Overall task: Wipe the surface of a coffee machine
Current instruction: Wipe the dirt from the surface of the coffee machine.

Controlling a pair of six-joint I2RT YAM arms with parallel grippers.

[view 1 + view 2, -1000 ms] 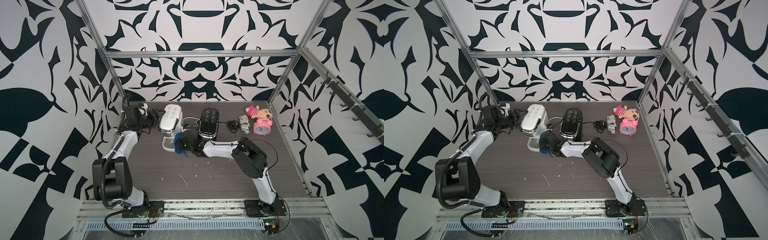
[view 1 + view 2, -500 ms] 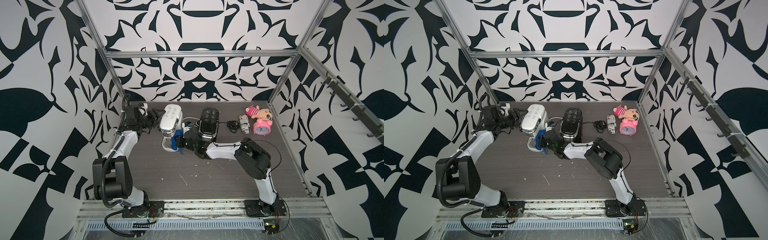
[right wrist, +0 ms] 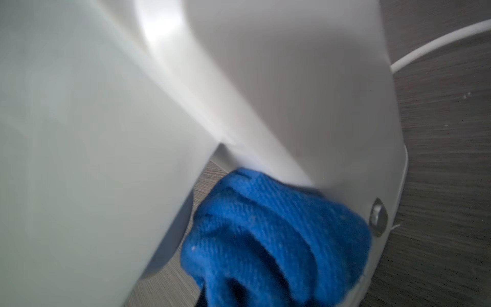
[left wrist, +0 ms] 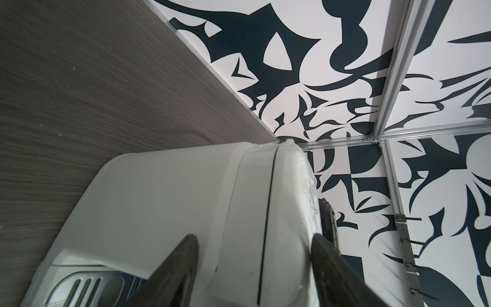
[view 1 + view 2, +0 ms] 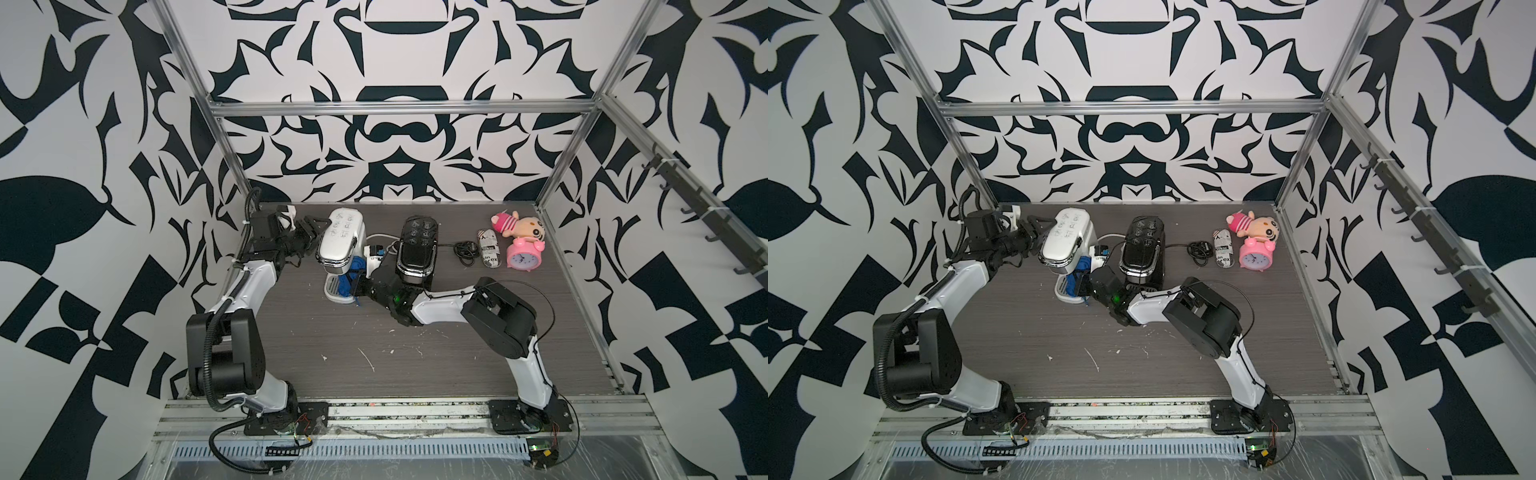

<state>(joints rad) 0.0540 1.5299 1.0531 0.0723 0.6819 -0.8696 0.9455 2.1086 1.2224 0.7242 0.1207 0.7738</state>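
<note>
The white coffee machine (image 5: 338, 239) (image 5: 1061, 237) stands at the back left of the table in both top views. My left gripper (image 5: 313, 230) (image 5: 1036, 230) reaches in from the left. Its fingers are open at the left side of the machine's upper body (image 4: 186, 199), as the left wrist view shows for this gripper (image 4: 254, 238). My right gripper (image 5: 361, 286) (image 5: 1090, 284) is shut on a bunched blue cloth (image 5: 347, 282) (image 5: 1077, 276). It presses the cloth (image 3: 265, 226) against the machine's lower right side (image 3: 106, 106) by the drip tray. The cloth hides the right fingers.
A black coffee machine (image 5: 415, 249) stands just right of the white one, close above my right wrist. A white cord (image 5: 382, 239) runs between them. Farther right lie a coiled black cable (image 5: 465, 251), a printed can (image 5: 486, 249), a pink alarm clock (image 5: 521, 259) and a plush toy (image 5: 515, 222).
My right gripper has carried the blue cloth leftward and slightly back, from just off the machine's base in against its lower side. The left arm has stayed still.
</note>
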